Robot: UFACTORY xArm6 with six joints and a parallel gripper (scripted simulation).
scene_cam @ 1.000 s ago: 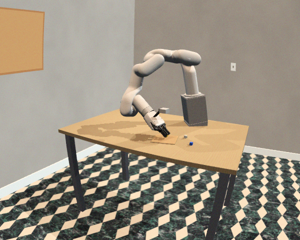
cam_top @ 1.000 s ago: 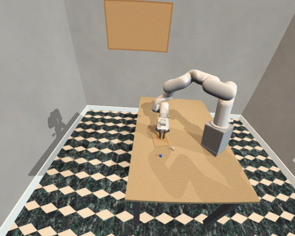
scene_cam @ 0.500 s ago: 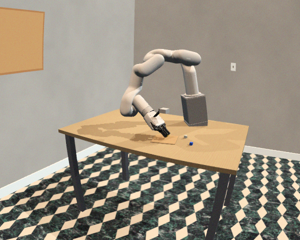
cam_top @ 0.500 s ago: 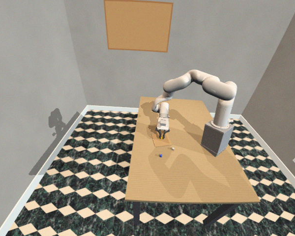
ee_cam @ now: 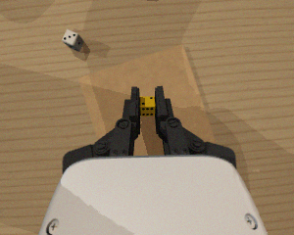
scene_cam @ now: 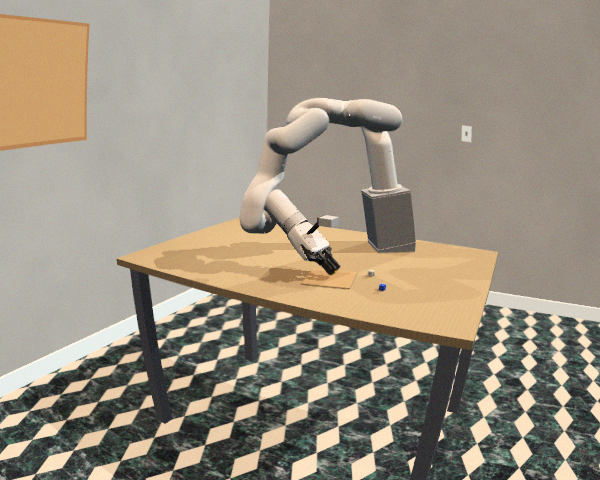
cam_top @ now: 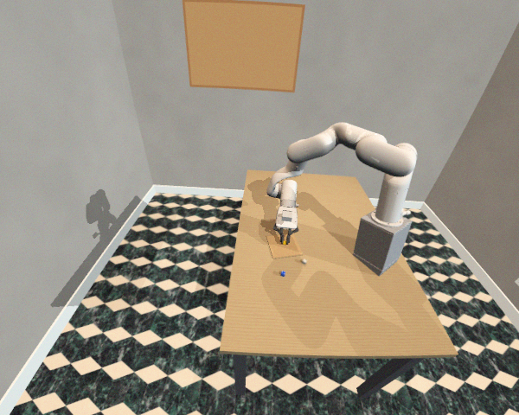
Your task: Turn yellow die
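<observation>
My gripper (ee_cam: pixel 147 97) is shut on the yellow die (ee_cam: pixel 147 106), held between the two black fingertips over the tan mat. The die's face toward the wrist camera shows several dark pips. In the top view the gripper (cam_top: pixel 286 239) points steeply down at the mat (cam_top: pixel 284 246), with the fingertips close to its surface; the die shows as a yellow speck (cam_top: pixel 285 242). In the exterior view the tilted gripper (scene_cam: pixel 332 267) reaches the mat (scene_cam: pixel 329 279) from the left; the die is hidden there. Whether the die touches the mat I cannot tell.
A white die (ee_cam: pixel 72 39) lies on the table off the mat, also in the top view (cam_top: pixel 303 259) and the exterior view (scene_cam: pixel 371 271). A blue die (cam_top: pixel 283 272) lies on the table nearer the front, also in the exterior view (scene_cam: pixel 381 287). The grey robot base (cam_top: pixel 381 241) stands at the right.
</observation>
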